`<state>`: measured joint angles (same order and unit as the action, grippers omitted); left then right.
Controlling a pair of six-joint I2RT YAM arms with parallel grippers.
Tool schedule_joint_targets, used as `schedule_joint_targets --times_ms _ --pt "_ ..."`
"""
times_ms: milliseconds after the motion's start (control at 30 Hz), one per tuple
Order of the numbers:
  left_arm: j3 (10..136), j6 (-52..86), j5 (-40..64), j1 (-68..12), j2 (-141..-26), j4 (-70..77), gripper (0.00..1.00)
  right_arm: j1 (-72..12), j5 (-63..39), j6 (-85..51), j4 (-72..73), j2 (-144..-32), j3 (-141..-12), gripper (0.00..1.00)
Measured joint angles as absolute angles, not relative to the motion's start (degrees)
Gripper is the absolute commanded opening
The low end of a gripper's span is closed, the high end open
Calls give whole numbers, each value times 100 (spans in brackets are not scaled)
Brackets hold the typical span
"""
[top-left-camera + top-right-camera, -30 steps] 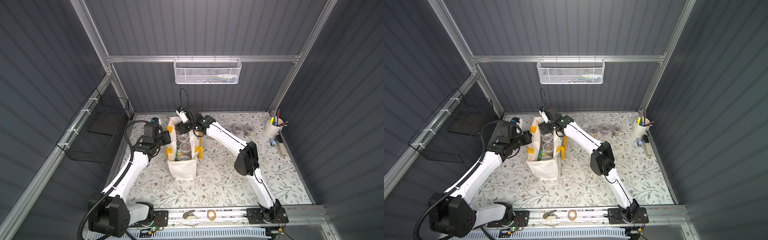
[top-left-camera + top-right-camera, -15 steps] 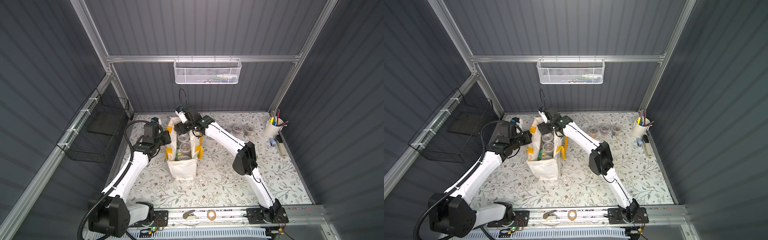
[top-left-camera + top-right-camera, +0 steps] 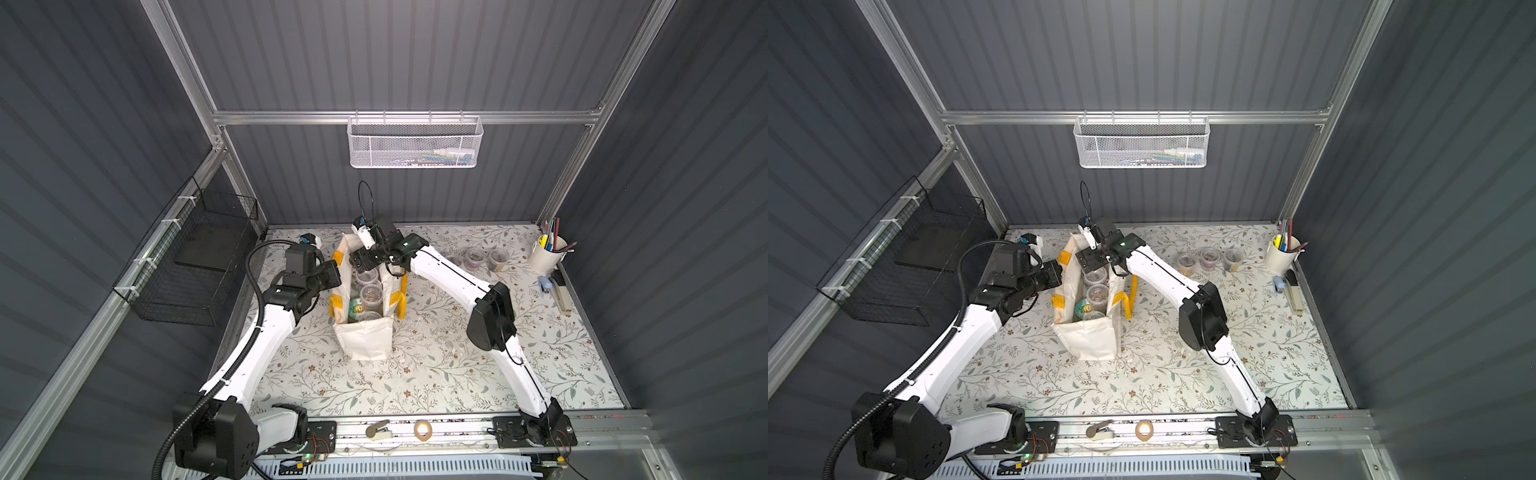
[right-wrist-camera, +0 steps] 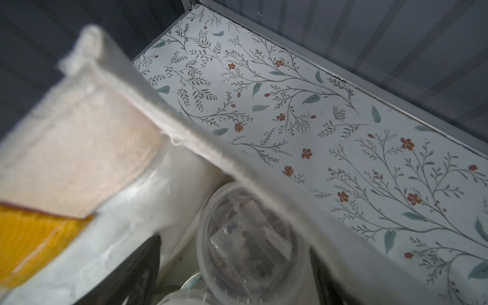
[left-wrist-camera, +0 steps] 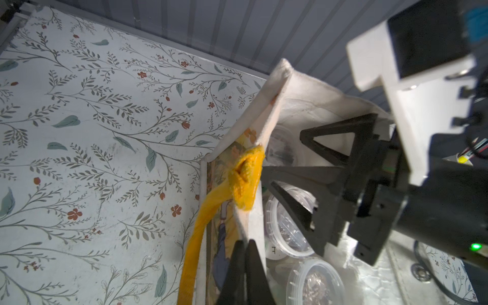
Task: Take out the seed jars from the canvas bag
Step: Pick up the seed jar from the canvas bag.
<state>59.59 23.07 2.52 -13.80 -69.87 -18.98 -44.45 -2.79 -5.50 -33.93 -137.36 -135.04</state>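
The off-white canvas bag (image 3: 365,338) (image 3: 1090,340) stands upright mid-table, its yellow handles hanging outside. My left gripper (image 5: 244,241) (image 3: 333,277) is shut on the bag's left wall at the rim. My right gripper (image 4: 232,274) (image 3: 360,262) is open inside the bag's far end. Its fingers (image 4: 137,269) straddle a clear-lidded seed jar (image 4: 248,245) of dark seeds without closing on it. More seed jars (image 3: 371,293) (image 5: 314,282) lie in the bag, one with a green-white lid (image 3: 356,308). Three seed jars (image 3: 475,257) (image 3: 1209,258) stand on the table at the back right.
A white pen cup (image 3: 547,259) and a stapler (image 3: 561,293) sit at the table's right edge. A black wire basket (image 3: 195,266) hangs on the left wall and a white mesh basket (image 3: 415,143) on the back rail. A tape roll (image 3: 422,429) lies on the front rail.
My right gripper has moved slightly down over the bag's far end and its jaws have opened wider. The left arm and the bag have not moved.
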Motion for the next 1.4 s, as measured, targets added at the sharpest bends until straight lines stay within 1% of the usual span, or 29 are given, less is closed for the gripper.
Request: schedule_joint_targets --times_ms 267,633,833,967,1033,1100,1400 --pt "6012 2294 233 -1380 -6912 -1979 0 -4414 -285 -561 -3454 -13738 -13504 90" --pt "6012 2294 233 -1380 -6934 -1975 0 -4414 -220 -593 -3632 -14079 -13924 89" --pt "6012 2296 233 -1380 -6941 -1970 0 -4414 -148 -552 -3645 -14167 -13992 81" --pt "6012 2296 233 -1380 -6949 -1970 0 -4412 -148 -558 -3632 -14173 -13996 73" --pt "6012 2296 233 -1380 -6952 -1970 0 -4410 -148 -556 -3625 -14173 -13994 72" --pt "6012 2296 233 -1380 -6952 -1970 0 -4405 -148 -552 -3625 -14173 -13994 67" --pt "6012 2296 233 -1380 -6952 -1973 0 -4388 -172 -552 -3649 -14033 -13880 68"
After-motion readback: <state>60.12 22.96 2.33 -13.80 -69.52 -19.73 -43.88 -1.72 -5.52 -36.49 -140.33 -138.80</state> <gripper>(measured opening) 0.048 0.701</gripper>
